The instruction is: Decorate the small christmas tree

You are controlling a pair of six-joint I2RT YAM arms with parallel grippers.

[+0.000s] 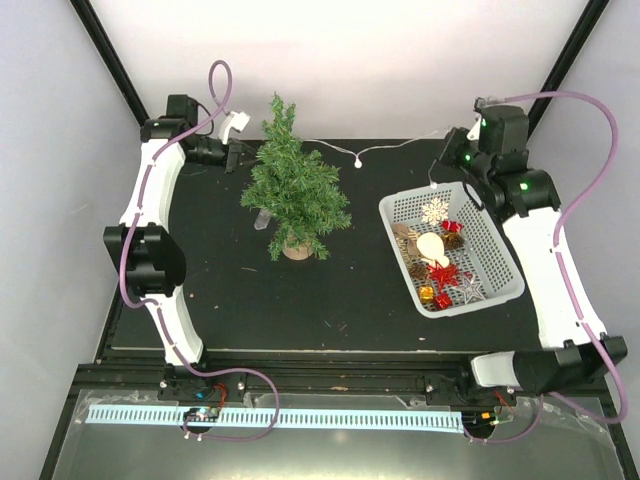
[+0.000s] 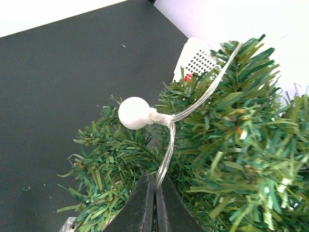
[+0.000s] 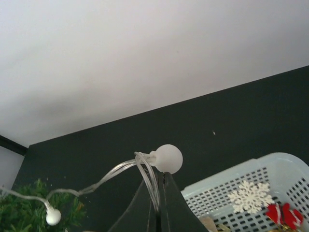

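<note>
The small christmas tree [image 1: 292,185] stands upright on its light-wood stump at the back middle of the black table. A clear light string [image 1: 385,150] with white round bulbs runs from the tree to the right. My left gripper [image 1: 234,155] is at the tree's left side, shut on the string's wire [image 2: 166,159], a bulb [image 2: 133,112] just beyond its tips against the branches [image 2: 231,140]. My right gripper [image 1: 447,158] is above the basket's far corner, shut on the string's wire [image 3: 153,186] beside a bulb [image 3: 169,158].
A white basket [image 1: 500,250] at the right holds a white snowflake [image 1: 434,210], red stars, small gift boxes and other ornaments. It also shows in the right wrist view [image 3: 280,166]. White walls close the back and sides.
</note>
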